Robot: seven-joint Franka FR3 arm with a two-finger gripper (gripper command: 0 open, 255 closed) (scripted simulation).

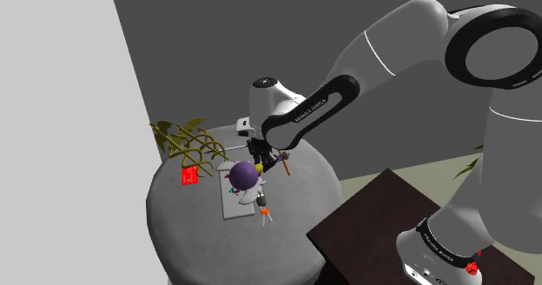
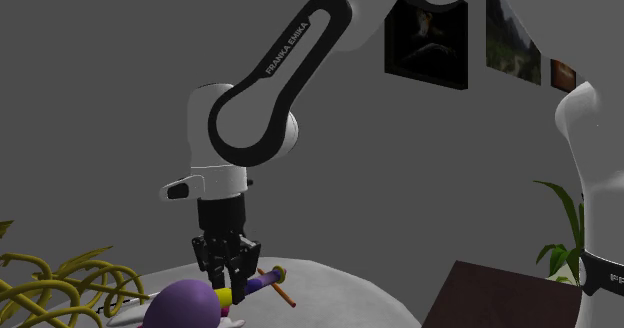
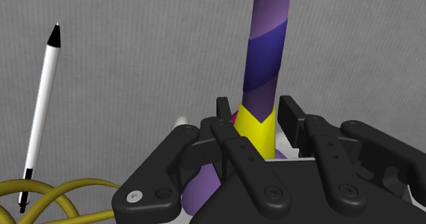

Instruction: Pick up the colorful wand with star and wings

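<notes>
Black two-finger end effector (image 3: 256,105), nearly closed, clasps the purple-and-yellow striped wand (image 3: 266,59) by its shaft at the wrist frame's centre, above the grey round surface (image 1: 174,207), right of a white black-tipped pen (image 3: 42,106).

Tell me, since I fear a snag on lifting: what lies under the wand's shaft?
Bare grey tabletop shows on both sides of the wand. The strip directly beneath the shaft and the end behind the pincer are hidden.
</notes>
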